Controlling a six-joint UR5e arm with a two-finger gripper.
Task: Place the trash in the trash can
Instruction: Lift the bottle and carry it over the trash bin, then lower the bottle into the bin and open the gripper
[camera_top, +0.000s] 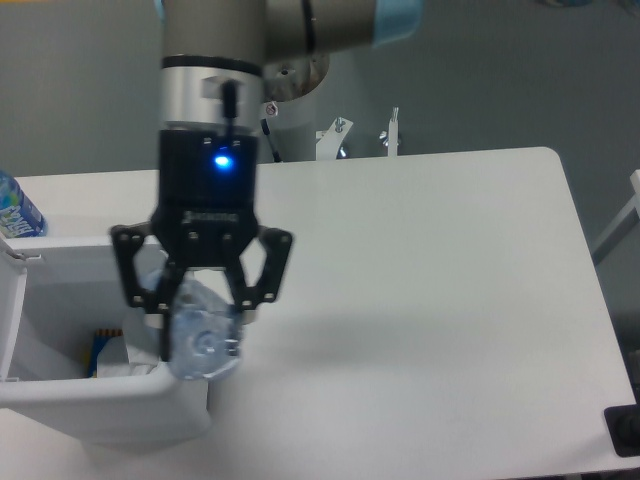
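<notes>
At far left, we are seeing a blue-labelled bottle (17, 208) standing upright at the counter's (430, 300) back edge, apart from the work. Next to it, the trash can (100, 400) is sitting open, its lid hinged back to the left, with a crumpled wrapper (125, 352) and something blue and yellow lying inside. We are holding the gripper (200, 318) over the can's right rim, its fingers (243, 302) pinching the crushed plastic bottle (203, 338), which is hanging just above that rim, partly over the opening and partly over the wall.

We are judging the bottle to be light, thin-walled and springy, slick on its clear skin; it is giving under the pinch, so a hold across its dented middle looks the surest. Letting it go this close to the rim is risking a bounce off the edge and onto the counter. The opening is looking amply wide for it, and more room is lying further left, toward the can's middle.

To the right, the white counter is stretching away to its rounded far corner, offering open room for the arm to draw back.
</notes>
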